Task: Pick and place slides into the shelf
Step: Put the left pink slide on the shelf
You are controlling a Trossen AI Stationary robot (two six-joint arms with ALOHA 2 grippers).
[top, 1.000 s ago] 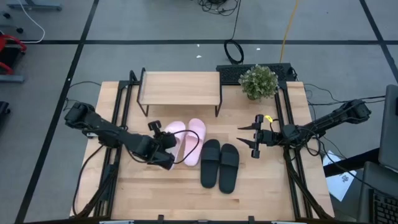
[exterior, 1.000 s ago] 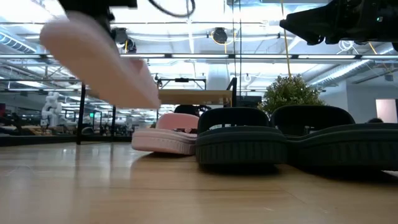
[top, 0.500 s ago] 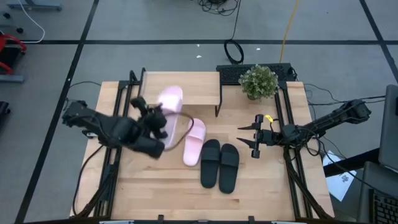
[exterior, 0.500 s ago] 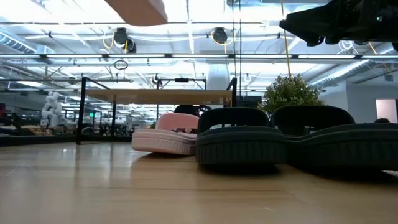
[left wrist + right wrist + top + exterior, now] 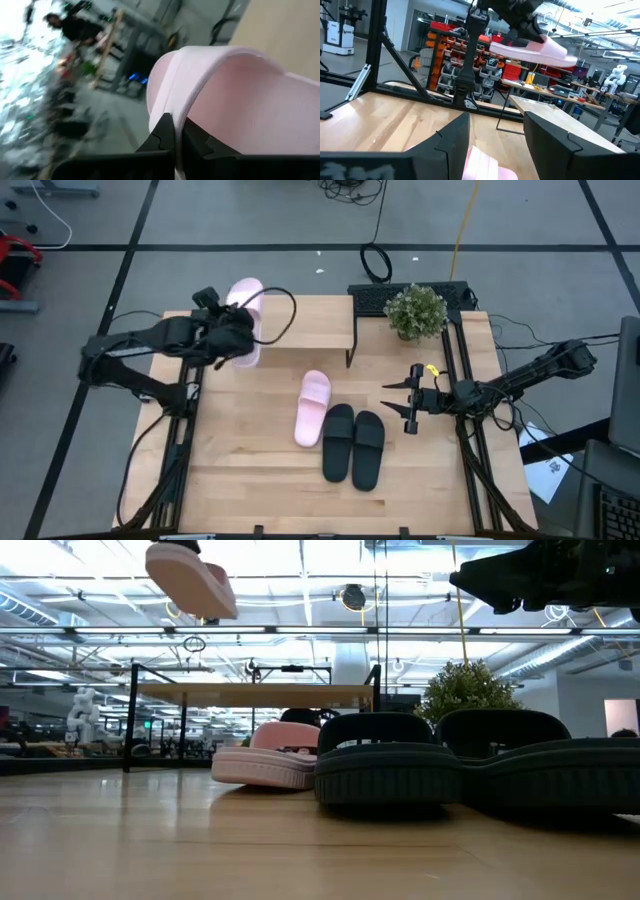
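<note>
One light pink slide (image 5: pixel 245 308) hangs high above the left end of the shelf (image 5: pixel 300 322), with my left gripper (image 5: pixel 238 332) shut on it. In the low view this slide (image 5: pixel 190 580) is tilted well above the shelf's top board (image 5: pixel 255 693). The other pink slide (image 5: pixel 313 408) and the two black slides (image 5: pixel 352 445) lie sole down on the table in front of the shelf. My right gripper (image 5: pixel 395 402) waits open and clear of the table, to the right of the black pair. My left gripper pinches the wide strap of the pink slide at its edge (image 5: pixel 186 117) between its two fingers (image 5: pixel 162 136). The fingers lie across that edge. The slide is lifted clear of table and shelf and sits tilted in the hold, its footbed (image 5: pixel 255 100) running away from the fingers.
A potted plant (image 5: pixel 416 311) stands at the back right, beside the shelf. Black frame rails (image 5: pixel 462 370) run along both sides of the tabletop. The wooden tabletop (image 5: pixel 250 470) is bare in front of the slides.
My left gripper has risen and swung from the middle of the table toward the far left corner, turning as it went. It carried the pink slide up from beside its mate to above the shelf's left end. The other slides and my right gripper have stayed put.
</note>
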